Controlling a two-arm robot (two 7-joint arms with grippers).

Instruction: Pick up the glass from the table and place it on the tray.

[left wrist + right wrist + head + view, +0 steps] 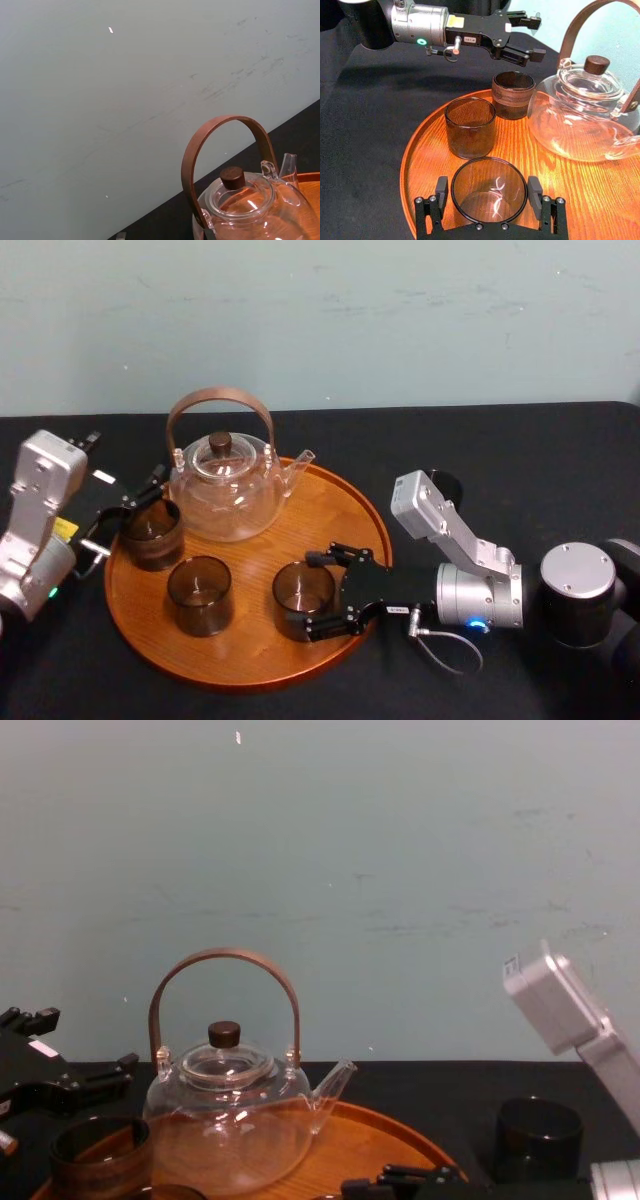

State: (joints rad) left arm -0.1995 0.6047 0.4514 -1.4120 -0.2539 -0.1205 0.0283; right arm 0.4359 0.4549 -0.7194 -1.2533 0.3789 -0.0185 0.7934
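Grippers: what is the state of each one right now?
Left gripper: open, holding nothing.
Right gripper: open, fingers on both sides of the glass, not closed on it.

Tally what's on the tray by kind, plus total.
Smoky glass tumblers: 3 (left, middle, right)
Clear teapot: 1
Total on the tray: 4

Lighting even, diffuse, moderately bright; wall (400, 840) uniformly lit. Right wrist view: white glints on teapot (585, 115) at right, sheen across tray (427, 150), faint highlight inside glass (488, 192) at lower centre. Soft shadow on table (360, 130), upper left.
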